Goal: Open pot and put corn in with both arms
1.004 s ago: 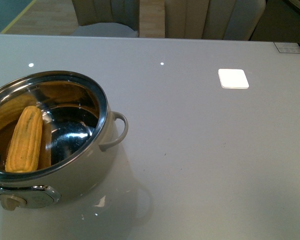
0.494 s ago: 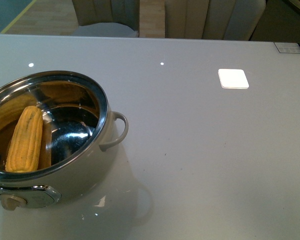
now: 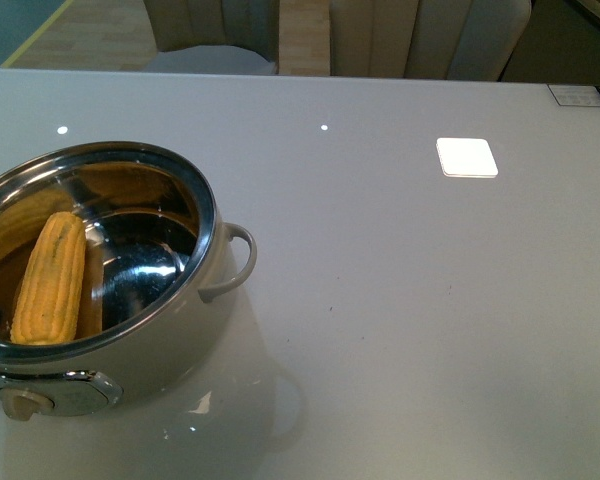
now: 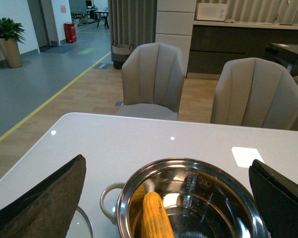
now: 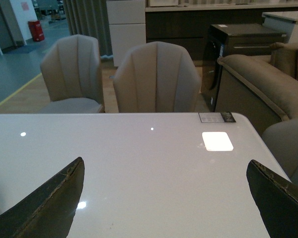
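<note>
Lying in one lidless pot (image 3: 205, 215), one corn (image 3: 50, 280).

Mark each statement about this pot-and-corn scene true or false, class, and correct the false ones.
1. The corn lies inside the pot. True.
2. A lid covers the pot. False: the pot is open, its steel interior showing.
3. The left gripper is shut on the corn. False: its fingers stand wide apart, with the corn lying free in the pot between them.
4. The right gripper is open over the bare table. True.
5. Both arms show in the front view. False: neither arm appears there.
6. The pot's loop handle sticks out from its side. True.
</note>
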`<state>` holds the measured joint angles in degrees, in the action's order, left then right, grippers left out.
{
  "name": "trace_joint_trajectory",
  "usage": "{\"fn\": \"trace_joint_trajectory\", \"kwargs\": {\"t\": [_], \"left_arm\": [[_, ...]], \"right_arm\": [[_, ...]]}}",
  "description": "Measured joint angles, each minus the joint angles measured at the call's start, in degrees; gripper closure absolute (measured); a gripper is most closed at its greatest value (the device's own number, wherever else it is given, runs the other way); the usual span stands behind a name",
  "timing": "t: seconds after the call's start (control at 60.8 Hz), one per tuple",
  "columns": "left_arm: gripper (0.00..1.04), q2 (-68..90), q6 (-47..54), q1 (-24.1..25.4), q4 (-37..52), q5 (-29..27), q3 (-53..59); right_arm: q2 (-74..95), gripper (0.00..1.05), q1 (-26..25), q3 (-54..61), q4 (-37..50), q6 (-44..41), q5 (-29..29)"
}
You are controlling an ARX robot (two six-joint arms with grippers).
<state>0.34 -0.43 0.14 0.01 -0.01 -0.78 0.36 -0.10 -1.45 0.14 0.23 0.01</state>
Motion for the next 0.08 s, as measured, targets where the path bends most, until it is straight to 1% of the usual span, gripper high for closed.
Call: {"fn": "trace_joint_trajectory", "kwargs": {"t": [0.082], "left_arm": [[0.07,0.0,0.0,0.0,0.0,0.0,0.0]], "right_arm": [[0.0,0.09,0.0,0.0,0.0,0.0,0.0]]}}
